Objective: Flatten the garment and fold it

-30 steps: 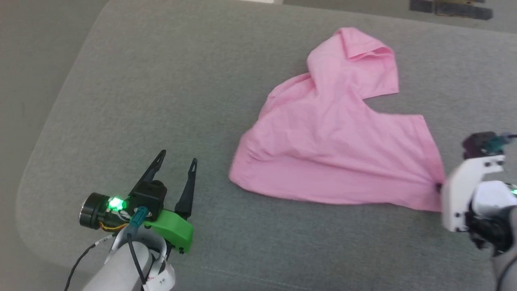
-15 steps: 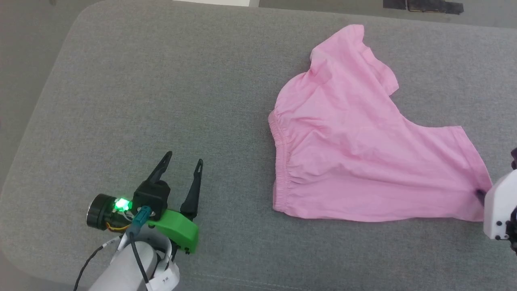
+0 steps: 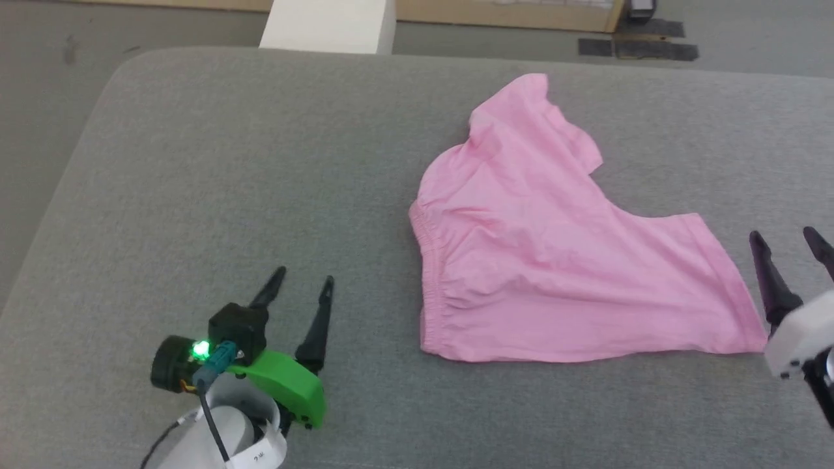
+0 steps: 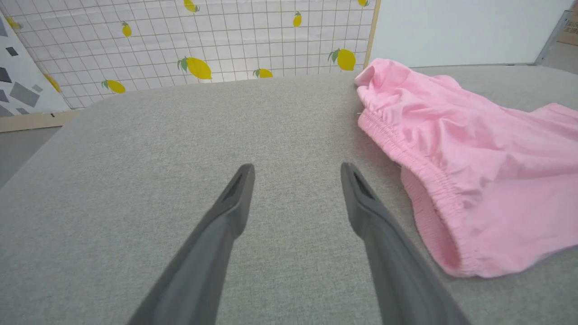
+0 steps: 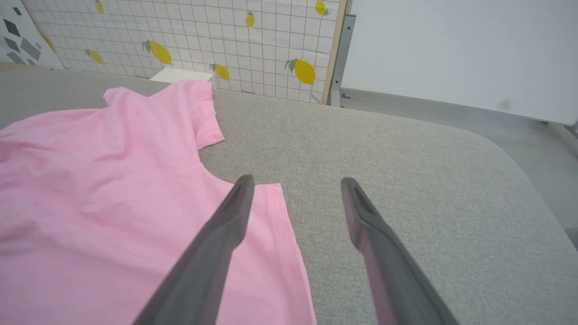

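Observation:
The garment point(image 3: 547, 247) is a pair of light-pink shorts lying spread on the grey cushioned surface point(image 3: 228, 169), gathered waistband toward the left, one leg pointing up and the other toward the right. My right gripper point(image 3: 785, 239) stands open just off the right leg's hem with nothing between its fingers. In the right wrist view the garment point(image 5: 113, 189) lies to the left of the right gripper point(image 5: 295, 183), one finger over the hem. My left gripper point(image 3: 305, 281) is open at the lower left, apart from the waistband. The left wrist view has the left gripper point(image 4: 297, 170) open, left of the garment point(image 4: 474, 162).
A white block point(image 3: 329, 26) stands beyond the surface's far edge, with dark mats point(image 3: 638, 47) on the floor behind. A lemon-patterned grid panel point(image 4: 203, 40) rises past the cushion. The surface's rounded corners fall away at the left and right.
My right gripper has let go of the garment's right leg corner and opened. The garment has settled flat. The head camera has shifted, showing more of the far edge.

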You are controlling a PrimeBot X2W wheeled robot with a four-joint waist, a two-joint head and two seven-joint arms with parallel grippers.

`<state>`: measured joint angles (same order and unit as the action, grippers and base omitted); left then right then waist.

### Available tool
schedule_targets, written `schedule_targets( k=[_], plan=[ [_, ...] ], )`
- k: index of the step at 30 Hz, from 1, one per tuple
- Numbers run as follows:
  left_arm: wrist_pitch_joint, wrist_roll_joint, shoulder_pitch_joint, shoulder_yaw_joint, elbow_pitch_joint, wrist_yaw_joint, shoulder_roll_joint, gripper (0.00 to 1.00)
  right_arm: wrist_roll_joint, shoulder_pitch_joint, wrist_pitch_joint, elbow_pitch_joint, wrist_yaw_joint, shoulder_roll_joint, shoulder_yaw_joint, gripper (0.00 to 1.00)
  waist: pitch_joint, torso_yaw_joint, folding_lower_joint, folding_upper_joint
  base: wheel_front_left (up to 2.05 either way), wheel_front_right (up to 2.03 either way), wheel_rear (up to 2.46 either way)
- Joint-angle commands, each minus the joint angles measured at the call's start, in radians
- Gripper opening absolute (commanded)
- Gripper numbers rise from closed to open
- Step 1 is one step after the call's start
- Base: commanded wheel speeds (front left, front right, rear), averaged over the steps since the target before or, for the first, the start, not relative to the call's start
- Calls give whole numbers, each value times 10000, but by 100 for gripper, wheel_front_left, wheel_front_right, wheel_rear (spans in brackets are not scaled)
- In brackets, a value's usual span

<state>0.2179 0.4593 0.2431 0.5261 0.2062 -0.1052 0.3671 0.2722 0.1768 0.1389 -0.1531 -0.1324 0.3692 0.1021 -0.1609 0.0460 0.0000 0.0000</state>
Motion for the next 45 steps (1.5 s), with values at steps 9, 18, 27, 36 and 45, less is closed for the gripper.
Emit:
schedule_targets(
  k=[9, 18, 27, 36, 45],
  plan=[
    [-1880, 588, -373, 998, -803, 1035, 128, 100, -1372, -1478, -2694, 754, 17, -1785, 1466, 100, 136, -561, 0, 0, 0, 0, 0],
    [-4506, 1352, -6, 1685, -1064, 1274, -49, 100, -2115, -1873, -2815, 1135, 17, -2789, 1839, 100, -425, -951, 0, 0, 0, 0, 0],
    [-5755, 1436, 718, 1627, -917, 748, -126, 100, -2257, -1689, -2840, 1079, 17, -2887, 1812, 100, -893, -1152, 0, 0, 0, 0, 0],
    [-5931, 1337, 889, 1523, -536, 332, -74, 100, -2340, -1577, -2904, 880, 17, -2977, 1756, 100, -1210, -1217, 0, 0, 0, 0, 0],
    [-6448, 1481, 864, 1843, -178, 508, -66, 0, -2405, -1410, -2793, 764, 17, -2882, 1688, 100, -1303, -1075, 0, 0, 0, 0, 0]
  ],
)
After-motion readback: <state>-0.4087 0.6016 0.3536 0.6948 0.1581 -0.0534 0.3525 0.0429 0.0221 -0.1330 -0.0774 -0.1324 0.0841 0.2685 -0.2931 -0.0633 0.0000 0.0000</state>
